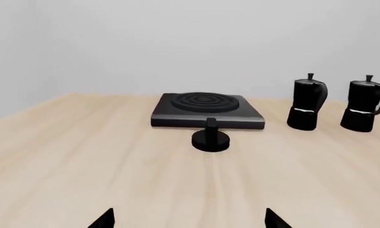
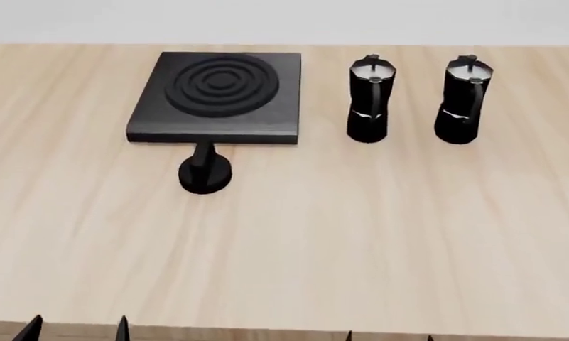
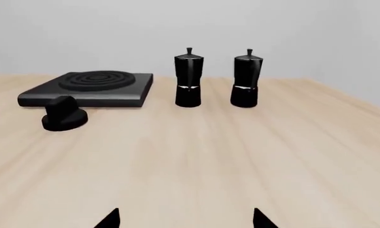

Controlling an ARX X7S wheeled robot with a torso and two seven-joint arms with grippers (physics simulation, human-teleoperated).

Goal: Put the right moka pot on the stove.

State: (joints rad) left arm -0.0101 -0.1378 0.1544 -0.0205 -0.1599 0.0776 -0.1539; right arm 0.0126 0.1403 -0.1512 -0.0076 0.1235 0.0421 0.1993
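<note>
left wrist view: left pincer (image 1: 188, 219) spread open, holding nothing; stove (image 1: 206, 110) far ahead of it, knob (image 1: 210, 138) just before the stove.

head view: right pot (image 2: 462, 101) upright on the table (image 2: 360, 234), far beyond the right pincer (image 2: 388, 338), beside its twin (image 2: 371, 101).

right wrist view: right pincer (image 3: 184, 219) spread open, empty.

Two moka pots: one (image 2: 371, 99) at 12 o'clock, the right pot (image 2: 462, 101) at 1; one stove (image 2: 219, 97); one knob (image 2: 204, 171).
</note>
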